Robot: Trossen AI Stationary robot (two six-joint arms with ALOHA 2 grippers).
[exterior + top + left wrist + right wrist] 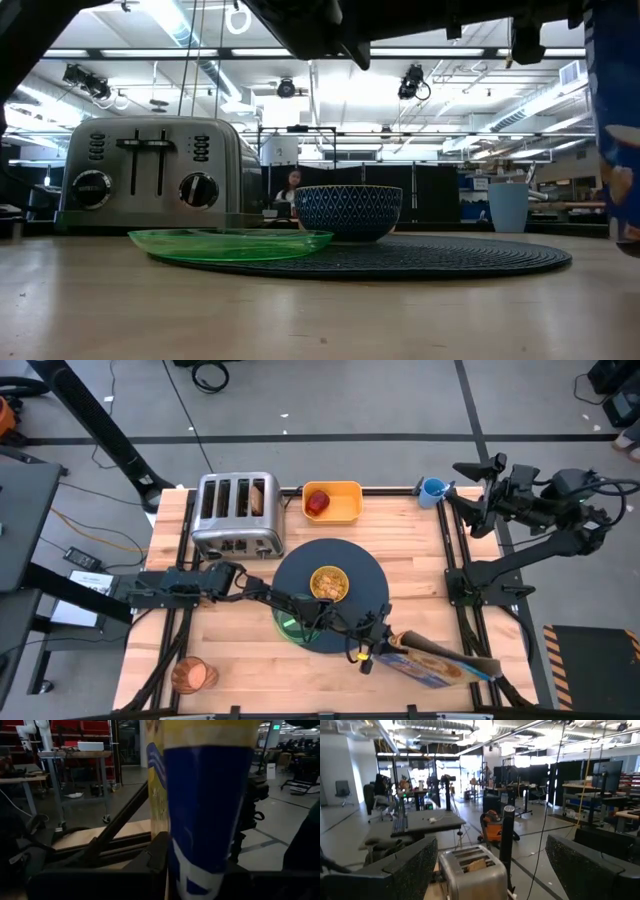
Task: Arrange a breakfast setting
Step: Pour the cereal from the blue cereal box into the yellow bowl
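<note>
From above, the left gripper (pixel 372 647) reaches to the near right of the surface (pixel 230 660), fingers closed on a blue and yellow cereal box (pixel 440 661). The cereal bowl (pixel 329 583) sits on the dark mat (pixel 365 575); the green plate (pixel 290 626) overlaps the mat's near-left edge. The apple (pixel 317 502) lies in a yellow tray (pixel 345 510) beside the toaster (pixel 237 512). The right gripper (pixel 478 472) waits far right, fingers wide apart, empty.

Low view: bowl on mat, plate left of it.

Left wrist: the box fills the fingers.
</note>
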